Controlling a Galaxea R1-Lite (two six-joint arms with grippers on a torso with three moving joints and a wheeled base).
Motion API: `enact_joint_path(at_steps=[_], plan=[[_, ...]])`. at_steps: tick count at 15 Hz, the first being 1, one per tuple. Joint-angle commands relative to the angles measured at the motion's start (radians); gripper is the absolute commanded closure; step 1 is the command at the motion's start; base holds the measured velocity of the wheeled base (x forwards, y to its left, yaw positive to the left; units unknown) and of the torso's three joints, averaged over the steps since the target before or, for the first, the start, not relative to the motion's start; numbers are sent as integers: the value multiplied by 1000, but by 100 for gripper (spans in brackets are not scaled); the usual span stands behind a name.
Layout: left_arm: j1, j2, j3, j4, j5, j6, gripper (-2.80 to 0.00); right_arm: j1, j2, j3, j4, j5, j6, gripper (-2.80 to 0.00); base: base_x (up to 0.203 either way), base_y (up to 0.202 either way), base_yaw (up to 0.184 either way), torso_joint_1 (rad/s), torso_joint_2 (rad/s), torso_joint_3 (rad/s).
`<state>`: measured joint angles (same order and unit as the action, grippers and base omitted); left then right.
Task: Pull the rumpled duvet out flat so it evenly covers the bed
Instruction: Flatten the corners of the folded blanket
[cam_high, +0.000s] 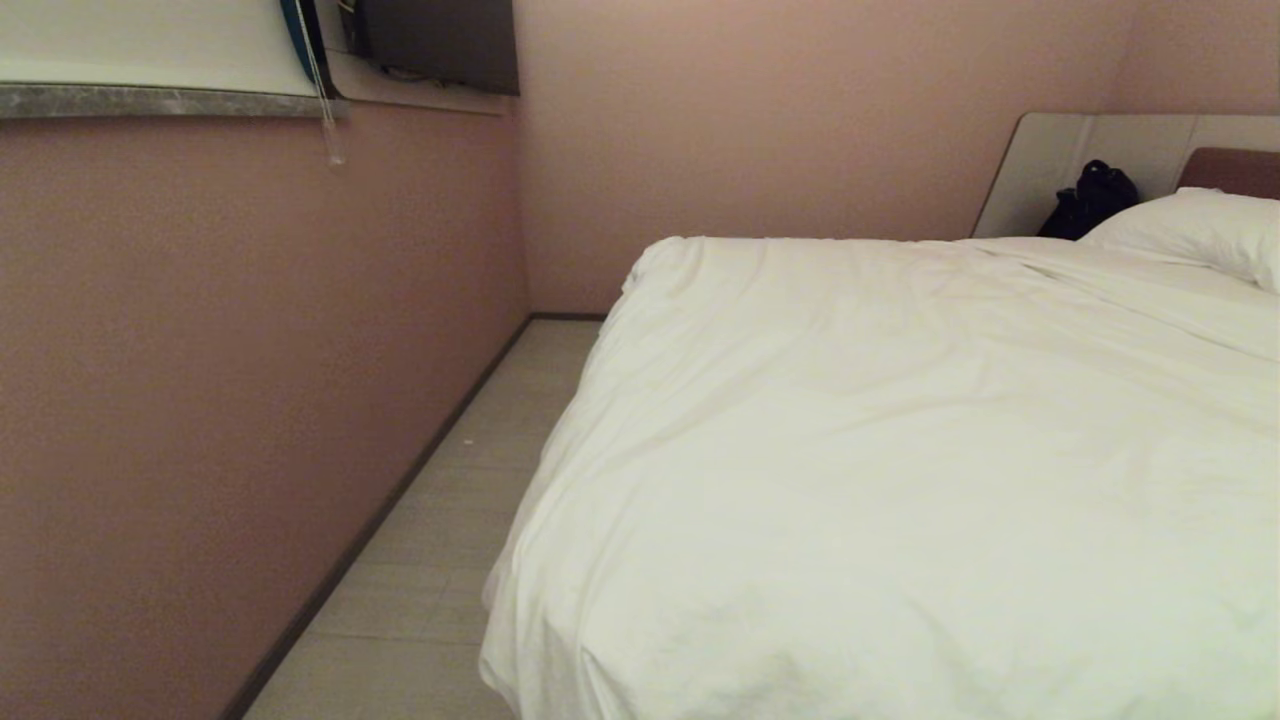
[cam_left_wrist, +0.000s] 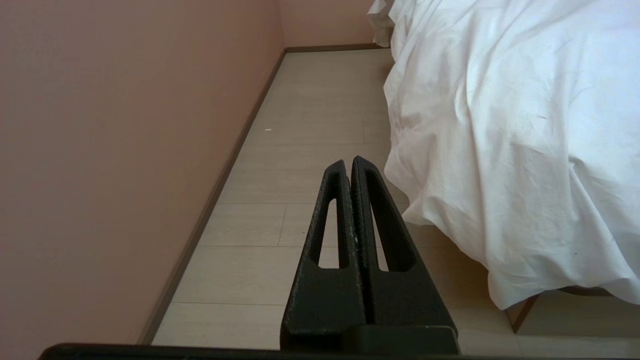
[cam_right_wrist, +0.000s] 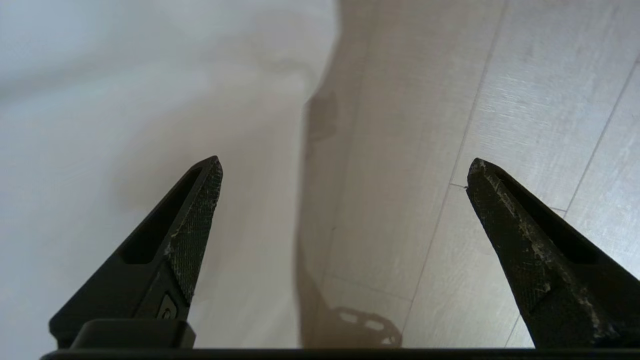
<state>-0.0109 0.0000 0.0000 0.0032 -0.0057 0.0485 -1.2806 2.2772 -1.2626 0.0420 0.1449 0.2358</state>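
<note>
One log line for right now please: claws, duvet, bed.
left claw: shut, empty, over floor | right claw: open, empty, beside duvet edge | duvet: spread over bed, creased, overhanging side | pillow: at headboard

Creased cloth duvet (cam_high: 900, 450) — matt

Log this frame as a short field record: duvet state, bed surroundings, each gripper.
duvet: white duvet spread over the bed, creased, its edge hanging over the side toward the floor
pillow: one white pillow at the headboard end
other item: dark bag against the headboard
left gripper: left gripper shut, empty, over the floor beside the bed
right gripper: right gripper open, empty, by the duvet's hanging edge
</note>
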Motion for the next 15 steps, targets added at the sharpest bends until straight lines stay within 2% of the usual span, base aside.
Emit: enact_joint_path(at_steps=[1, 2, 7, 11, 15], plan=[[0, 0, 0, 0, 0, 1, 0, -4, -155, 39, 37, 72, -3, -280, 0, 0, 0, 0, 0, 0], [0, 0, 0, 0, 0, 0, 0, -5, -181, 43, 51, 97, -3, 0, 0, 0, 0, 0, 0, 0], [0, 0, 0, 0, 0, 1, 0, -3, -71, -106, 59, 108, 6, 0, 0, 0, 0, 0, 0, 0], [0, 0, 0, 0, 0, 1, 0, -3, 4, -231, 70, 108, 64, 0, 0, 0, 0, 0, 0, 0], [0, 0, 0, 0, 0, 1, 0, -11, 107, -463, 194, 108, 93, 0, 0, 0, 0, 0, 0, 0]])
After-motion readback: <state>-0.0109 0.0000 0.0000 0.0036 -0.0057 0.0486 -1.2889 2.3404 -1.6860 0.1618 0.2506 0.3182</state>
